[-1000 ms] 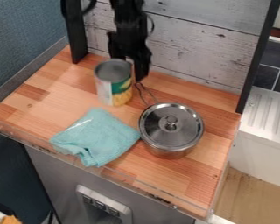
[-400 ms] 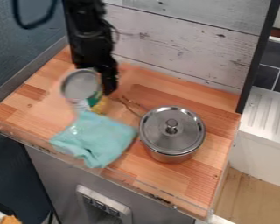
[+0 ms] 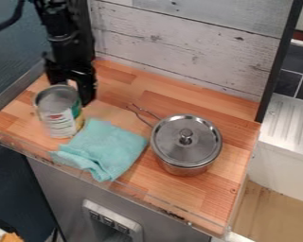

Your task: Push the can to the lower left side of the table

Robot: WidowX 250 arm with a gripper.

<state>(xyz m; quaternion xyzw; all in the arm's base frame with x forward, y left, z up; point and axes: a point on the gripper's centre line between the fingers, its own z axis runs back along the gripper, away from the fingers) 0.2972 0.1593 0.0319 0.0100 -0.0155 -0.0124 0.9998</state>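
1. Since the earlier frame, the can (image 3: pixel 60 118) has slid left and closer to the front of the table (image 3: pixel 204 198), and the black gripper (image 3: pixel 75 90) has gone left too.
2. Now the can stands on the left part of the table, close to the front edge, just beside the blue-green cloth (image 3: pixel 106 149).
3. I see the gripper right behind the can, but I cannot tell if it is wide or narrow.
4. Over to the right of the cloth is a shiny pot (image 3: pixel 182 168) with its lid (image 3: pixel 170 137) on. Its thin wire handle (image 3: pixel 141 117) points toward the back.
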